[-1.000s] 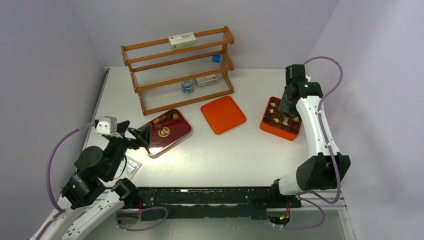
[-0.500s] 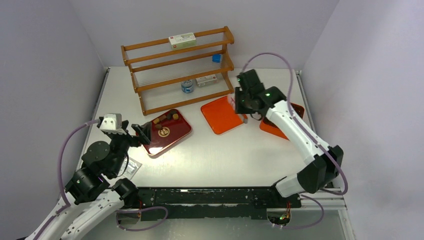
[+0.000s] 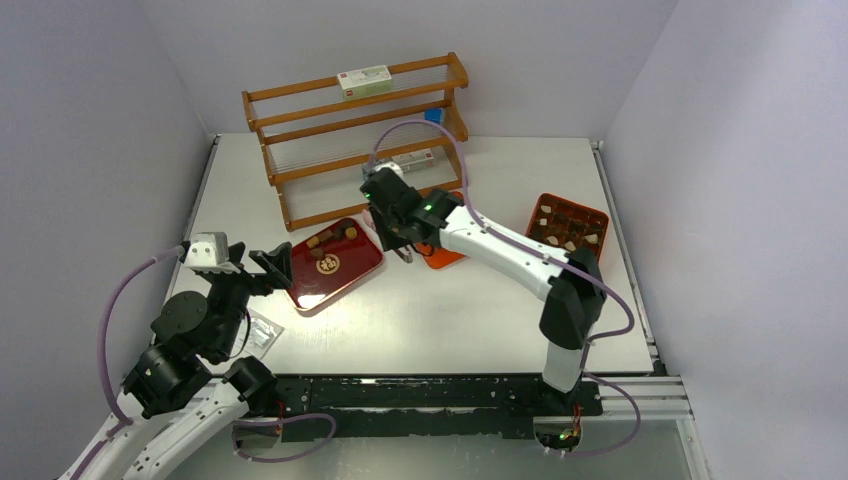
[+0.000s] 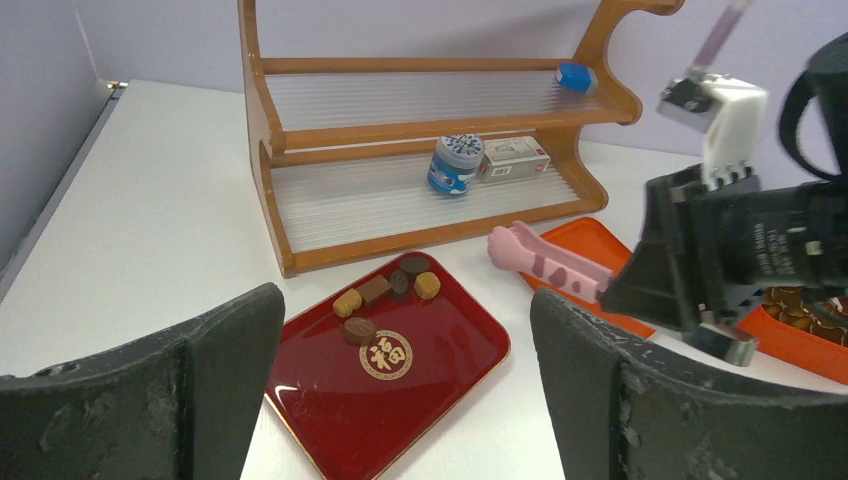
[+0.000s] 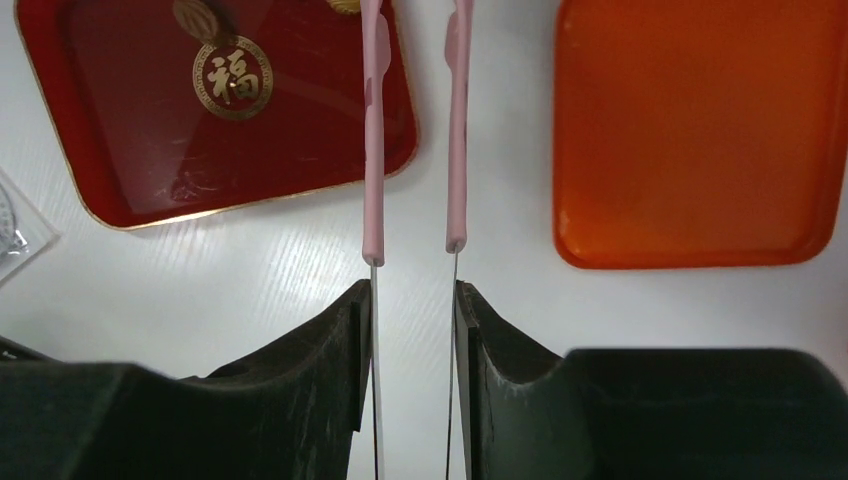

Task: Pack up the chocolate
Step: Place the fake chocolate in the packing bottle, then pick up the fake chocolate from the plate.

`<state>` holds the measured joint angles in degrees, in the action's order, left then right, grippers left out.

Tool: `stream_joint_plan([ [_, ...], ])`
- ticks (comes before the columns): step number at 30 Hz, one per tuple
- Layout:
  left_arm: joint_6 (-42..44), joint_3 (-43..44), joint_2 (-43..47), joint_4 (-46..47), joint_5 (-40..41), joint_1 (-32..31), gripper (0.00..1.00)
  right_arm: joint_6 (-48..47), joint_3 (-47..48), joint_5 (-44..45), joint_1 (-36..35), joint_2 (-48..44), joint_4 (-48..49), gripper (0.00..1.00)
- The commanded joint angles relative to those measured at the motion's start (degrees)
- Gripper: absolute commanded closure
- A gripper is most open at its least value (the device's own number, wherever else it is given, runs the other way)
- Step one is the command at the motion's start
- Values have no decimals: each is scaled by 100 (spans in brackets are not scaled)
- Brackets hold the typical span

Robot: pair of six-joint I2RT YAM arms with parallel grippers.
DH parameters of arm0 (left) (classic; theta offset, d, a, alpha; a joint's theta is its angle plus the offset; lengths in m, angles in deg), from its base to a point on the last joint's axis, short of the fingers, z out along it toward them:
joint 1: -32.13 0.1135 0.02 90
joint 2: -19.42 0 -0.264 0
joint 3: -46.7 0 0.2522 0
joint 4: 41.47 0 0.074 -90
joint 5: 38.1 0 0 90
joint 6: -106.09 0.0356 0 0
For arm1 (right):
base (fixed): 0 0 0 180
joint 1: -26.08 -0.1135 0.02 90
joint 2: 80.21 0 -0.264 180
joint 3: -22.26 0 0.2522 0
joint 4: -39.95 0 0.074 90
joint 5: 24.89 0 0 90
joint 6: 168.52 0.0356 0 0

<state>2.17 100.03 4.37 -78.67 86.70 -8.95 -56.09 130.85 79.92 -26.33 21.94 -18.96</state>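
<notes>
Right hand gripping pink tongs, swung left from orange box, now beside red tray

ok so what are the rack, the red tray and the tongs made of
Rack: glossy brown frame, likely varnished wood; ribbed translucent shelves, probably plastic. Red tray: shiny with light glare, lacquer or plastic. Tongs: matte pink, likely silicone or plastic, on thin metal strips.
</notes>
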Motion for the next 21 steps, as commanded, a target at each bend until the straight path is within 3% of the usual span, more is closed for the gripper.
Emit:
stream_joint_plan([
  [1,0,112,96,-7,171,32,2,-192,520,450,-323,490,123,63],
  [6,14,78,157,44,142,52,2,-390,1037,805,-483,1148,-2,63],
  [21,42,76,122,83,23,91,2,-601,1697,515,-576,1956,-78,62],
])
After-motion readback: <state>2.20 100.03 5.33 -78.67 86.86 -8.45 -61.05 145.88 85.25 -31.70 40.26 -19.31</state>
